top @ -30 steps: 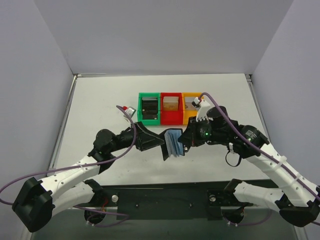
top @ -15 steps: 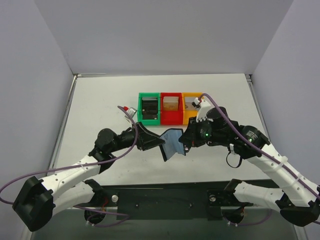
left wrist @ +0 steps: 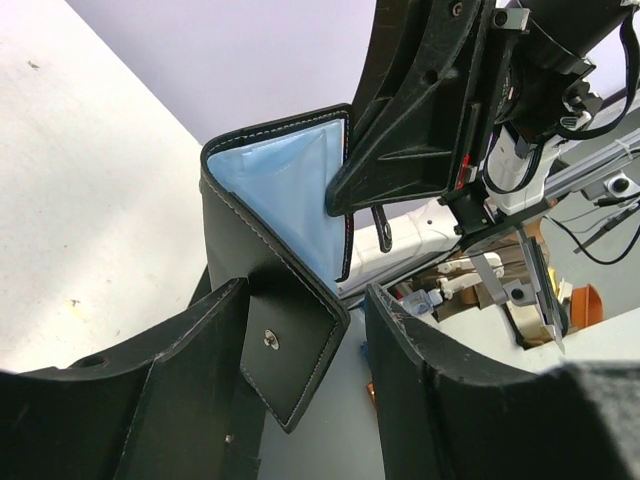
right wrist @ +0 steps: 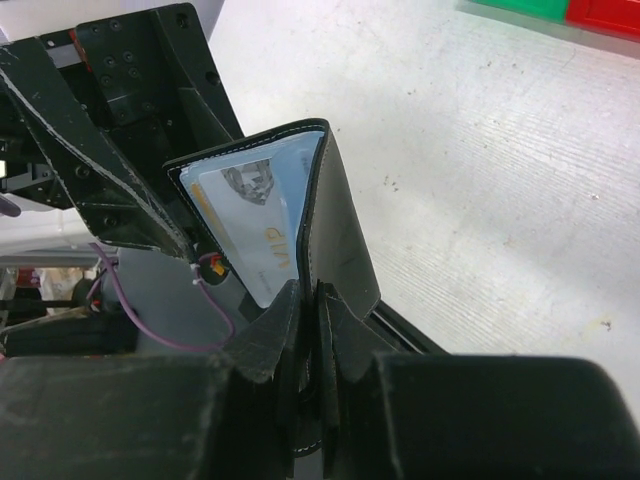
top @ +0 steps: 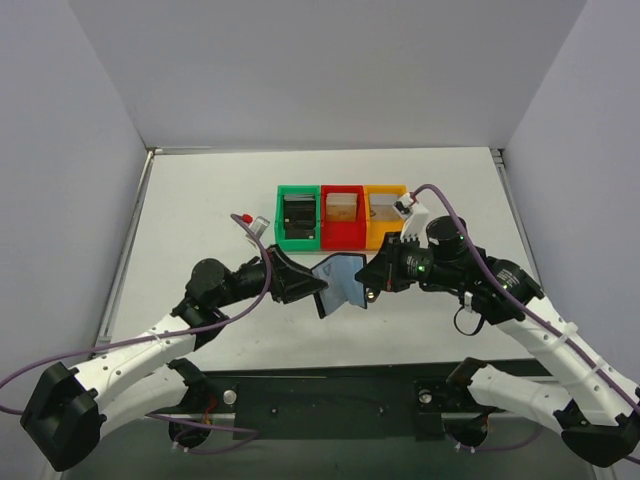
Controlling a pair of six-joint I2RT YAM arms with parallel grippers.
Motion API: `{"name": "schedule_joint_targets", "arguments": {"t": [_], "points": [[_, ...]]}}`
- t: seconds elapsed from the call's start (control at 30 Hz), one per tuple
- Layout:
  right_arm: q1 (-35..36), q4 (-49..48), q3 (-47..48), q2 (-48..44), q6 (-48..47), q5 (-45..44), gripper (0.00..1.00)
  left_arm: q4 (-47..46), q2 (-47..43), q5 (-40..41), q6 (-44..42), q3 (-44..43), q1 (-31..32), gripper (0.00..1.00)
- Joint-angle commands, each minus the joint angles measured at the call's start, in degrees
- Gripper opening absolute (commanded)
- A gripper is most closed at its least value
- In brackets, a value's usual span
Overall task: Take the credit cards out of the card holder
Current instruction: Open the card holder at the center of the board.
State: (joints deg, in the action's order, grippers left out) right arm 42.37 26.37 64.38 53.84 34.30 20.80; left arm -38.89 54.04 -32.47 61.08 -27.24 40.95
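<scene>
Top external view shows you the black card holder [top: 340, 280] spread open over the tabletop [top: 200, 225] between both hands, with its light-blue lining showing. Your right hand [top: 369, 284] is clamped tight on one flap. Your left hand [top: 315, 291] stands partly open around the snap flap, with a gap beside one finger. A pale-blue credit card [right wrist: 255, 222] sits in the pocket; you can make out only part of its print.

White table [top: 200, 200]; plain pale lavender walls [top: 330, 70] on three sides; soft even light.
</scene>
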Motion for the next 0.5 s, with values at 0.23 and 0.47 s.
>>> {"name": "schedule_joint_targets", "arguments": {"t": [0.23,0.47], "points": [[-2.38,-8.17,-3.56,-3.66,3.75,3.37,0.0,0.31,-3.5,1.88,-1.4,1.49,0.27,0.57],[-2.91,-10.9,-5.75,-5.33,4.98,4.51,0.0,0.4,-4.91,2.15,-1.58,1.67,0.18,0.36]]}}
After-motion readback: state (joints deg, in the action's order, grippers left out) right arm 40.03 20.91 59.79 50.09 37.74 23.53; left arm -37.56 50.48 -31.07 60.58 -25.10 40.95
